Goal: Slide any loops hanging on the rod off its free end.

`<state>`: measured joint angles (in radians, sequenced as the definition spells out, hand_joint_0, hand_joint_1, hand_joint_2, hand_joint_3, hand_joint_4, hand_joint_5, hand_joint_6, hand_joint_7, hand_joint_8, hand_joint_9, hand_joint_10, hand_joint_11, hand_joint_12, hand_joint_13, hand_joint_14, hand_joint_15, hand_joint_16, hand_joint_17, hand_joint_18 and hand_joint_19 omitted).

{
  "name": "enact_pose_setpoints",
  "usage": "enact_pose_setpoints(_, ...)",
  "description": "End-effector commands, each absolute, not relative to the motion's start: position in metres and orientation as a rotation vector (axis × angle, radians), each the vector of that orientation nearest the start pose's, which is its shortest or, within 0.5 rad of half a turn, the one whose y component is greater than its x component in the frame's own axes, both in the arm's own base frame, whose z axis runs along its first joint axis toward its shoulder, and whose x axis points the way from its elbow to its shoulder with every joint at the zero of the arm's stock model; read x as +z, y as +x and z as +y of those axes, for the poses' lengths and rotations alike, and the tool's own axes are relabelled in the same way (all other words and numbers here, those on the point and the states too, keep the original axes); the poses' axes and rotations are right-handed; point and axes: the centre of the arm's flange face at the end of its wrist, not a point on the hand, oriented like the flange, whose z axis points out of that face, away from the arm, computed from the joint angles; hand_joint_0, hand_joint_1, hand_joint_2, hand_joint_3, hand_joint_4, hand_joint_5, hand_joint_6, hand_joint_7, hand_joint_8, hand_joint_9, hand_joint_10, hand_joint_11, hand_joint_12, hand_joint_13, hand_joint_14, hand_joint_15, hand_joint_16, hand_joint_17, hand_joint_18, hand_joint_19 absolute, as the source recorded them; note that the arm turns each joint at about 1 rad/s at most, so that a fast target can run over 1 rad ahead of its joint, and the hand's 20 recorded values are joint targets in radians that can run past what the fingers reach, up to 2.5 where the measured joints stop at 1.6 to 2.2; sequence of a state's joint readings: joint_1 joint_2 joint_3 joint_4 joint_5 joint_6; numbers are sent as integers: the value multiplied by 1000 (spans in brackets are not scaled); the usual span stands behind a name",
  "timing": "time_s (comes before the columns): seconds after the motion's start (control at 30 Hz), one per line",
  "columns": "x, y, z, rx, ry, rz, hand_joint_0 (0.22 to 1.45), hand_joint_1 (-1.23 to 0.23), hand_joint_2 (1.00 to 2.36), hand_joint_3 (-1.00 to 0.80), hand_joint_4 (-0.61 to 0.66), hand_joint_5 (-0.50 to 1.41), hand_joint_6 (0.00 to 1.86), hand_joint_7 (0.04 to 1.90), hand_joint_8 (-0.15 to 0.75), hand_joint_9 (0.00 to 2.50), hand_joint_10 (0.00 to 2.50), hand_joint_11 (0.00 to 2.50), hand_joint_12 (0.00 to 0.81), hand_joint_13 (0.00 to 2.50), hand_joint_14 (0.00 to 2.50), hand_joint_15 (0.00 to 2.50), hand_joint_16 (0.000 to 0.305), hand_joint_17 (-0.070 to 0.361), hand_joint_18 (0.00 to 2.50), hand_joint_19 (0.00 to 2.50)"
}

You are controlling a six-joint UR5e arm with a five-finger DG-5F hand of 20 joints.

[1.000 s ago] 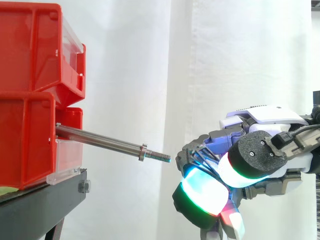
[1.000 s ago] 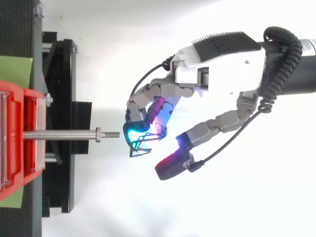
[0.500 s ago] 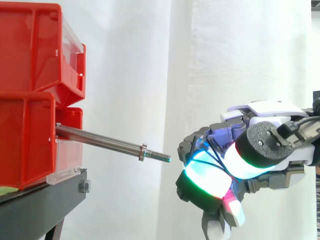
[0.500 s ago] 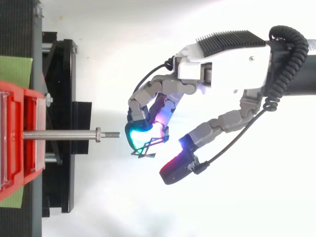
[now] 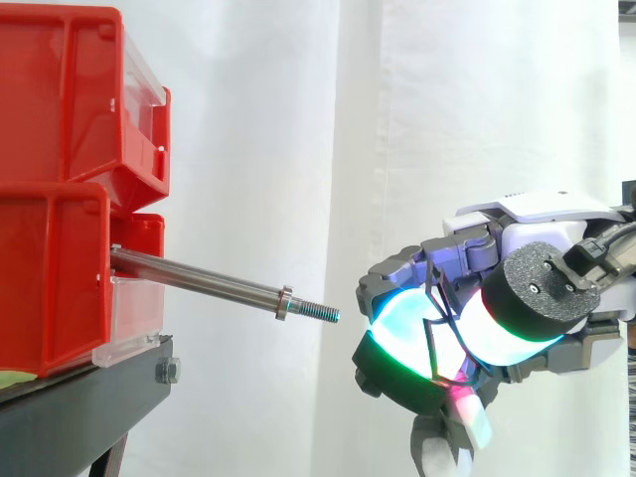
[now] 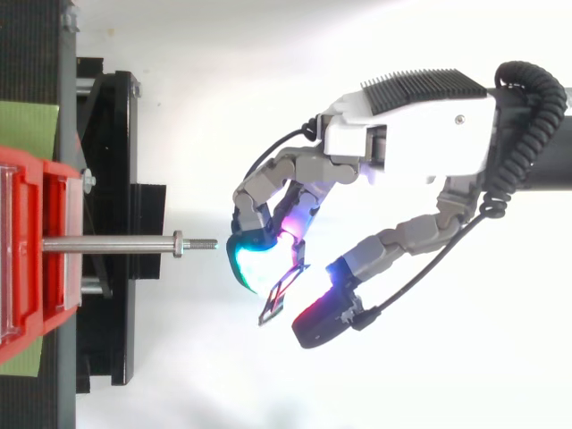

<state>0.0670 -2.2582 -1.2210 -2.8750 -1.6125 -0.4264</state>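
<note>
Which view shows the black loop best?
The top view: the black loop juts in clear outline from the curled hand, apart from the rod. The side view gives it as thin dark lines crossing the glowing pads.

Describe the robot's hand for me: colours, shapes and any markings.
The hand has a white shell with a black ribbed plate on its back. Its fingers are chains of grey, blocky links. They end in thick rounded pads with black backs, glowing cyan and green, with one reddish. No printed markings can be made out.
</note>
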Motion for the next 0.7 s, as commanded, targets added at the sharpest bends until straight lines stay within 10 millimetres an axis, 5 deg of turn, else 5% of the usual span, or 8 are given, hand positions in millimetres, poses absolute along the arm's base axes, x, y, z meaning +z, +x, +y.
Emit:
enact_pose_setpoints(0.0,254,738,-75,958,872,1511,683,-879,1009,-394,122,-176,908,1101,318,907,16,475,367,872,12,318,48,107,816,439)
enact_pose_setpoints(0.67,253,740,-57,975,902,1509,593,-616,1011,-378,154,-140,874,1171,325,981,15,472,374,869,13,333,48,109,787,469)
